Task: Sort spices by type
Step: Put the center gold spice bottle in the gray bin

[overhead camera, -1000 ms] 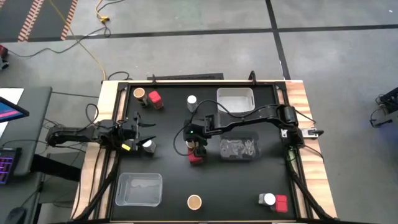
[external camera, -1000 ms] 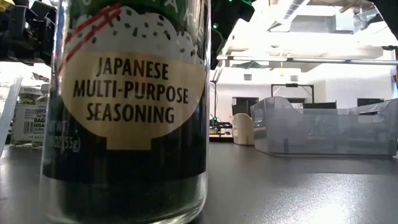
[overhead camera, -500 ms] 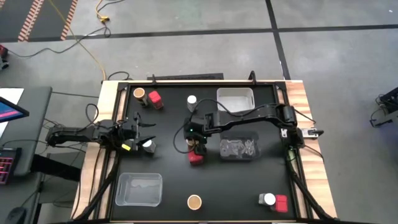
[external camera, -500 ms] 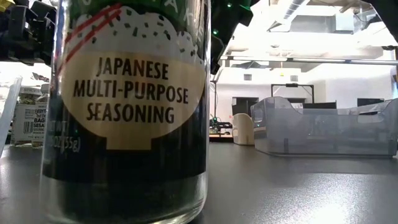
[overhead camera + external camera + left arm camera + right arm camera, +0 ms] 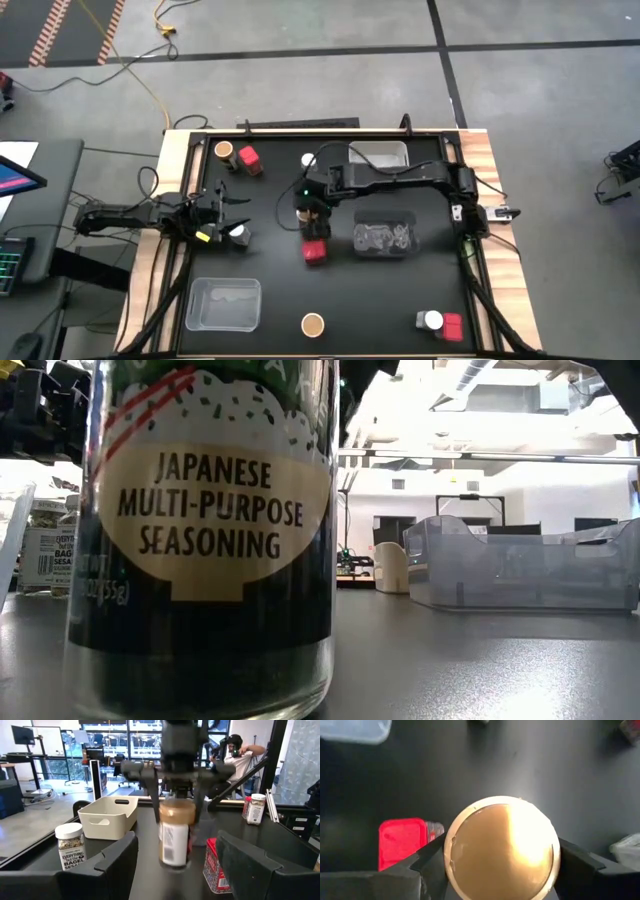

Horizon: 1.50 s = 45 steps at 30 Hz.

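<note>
Right claw (image 5: 309, 208) mid-desk, clamped on cork-topped jar (image 5: 500, 847), fingers either side of cap per wrist cam; jar lifted clear of desk (image 5: 270, 270), seen hanging upright under the claw from left wrist cam. Red box (image 5: 315, 251) on desk just beside and below the jar, apart from it; likely the jar's neighbour at pickup, left behind as a different kind. Left claw (image 5: 232, 213) parked at left side of desk, fingers spread wide, holding nothing; white-lidded jar (image 5: 238, 233) standing just beside it. Other stock: cork jar (image 5: 224, 150) and red box no. 2 (image 5: 248, 159) touching at far left corner; white-lidded jar no. 2 (image 5: 309, 160) near far edge; cork jar no. 3 (image 5: 313, 324) alone at near edge, filling low cam w/ "Japanese multi-purpose seasoning" label; white jar (image 5: 432, 321) and red box (image 5: 452, 326) paired at near right corner. White tray (image 5: 378, 160) far side, clear tray (image 5: 222, 303) near left, clear tub w/ contents (image 5: 385, 238) right of centre. Judgement: carry phase, sort barely begun, kinds still mixed in pairs. Destination not evident; probably another cork jar. Risk: round jar held by cap only, may swing or slip; keep clear of white-lidded jar no. 2 en route.
</note>
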Each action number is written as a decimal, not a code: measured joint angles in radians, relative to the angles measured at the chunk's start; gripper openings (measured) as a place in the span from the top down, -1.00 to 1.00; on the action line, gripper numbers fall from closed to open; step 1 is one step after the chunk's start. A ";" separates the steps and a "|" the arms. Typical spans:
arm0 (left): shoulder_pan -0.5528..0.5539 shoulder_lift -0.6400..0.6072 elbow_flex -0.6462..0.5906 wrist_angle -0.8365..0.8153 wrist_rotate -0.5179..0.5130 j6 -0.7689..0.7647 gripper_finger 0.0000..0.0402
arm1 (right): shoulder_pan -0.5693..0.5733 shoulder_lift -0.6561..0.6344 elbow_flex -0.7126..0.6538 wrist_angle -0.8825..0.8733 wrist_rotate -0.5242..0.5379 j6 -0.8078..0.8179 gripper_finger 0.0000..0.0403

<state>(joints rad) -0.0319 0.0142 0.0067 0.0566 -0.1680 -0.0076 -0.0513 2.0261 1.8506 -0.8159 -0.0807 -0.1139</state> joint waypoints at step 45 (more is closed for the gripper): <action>0.000 0.000 0.000 0.000 0.000 0.000 -0.27 | -0.829 -0.567 -0.665 0.006 -0.172 -0.255 -0.47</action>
<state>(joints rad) -0.0322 0.0139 0.0067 0.0566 -0.1680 -0.0074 -0.8800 1.4593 1.1856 -0.8103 -0.2527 -0.3684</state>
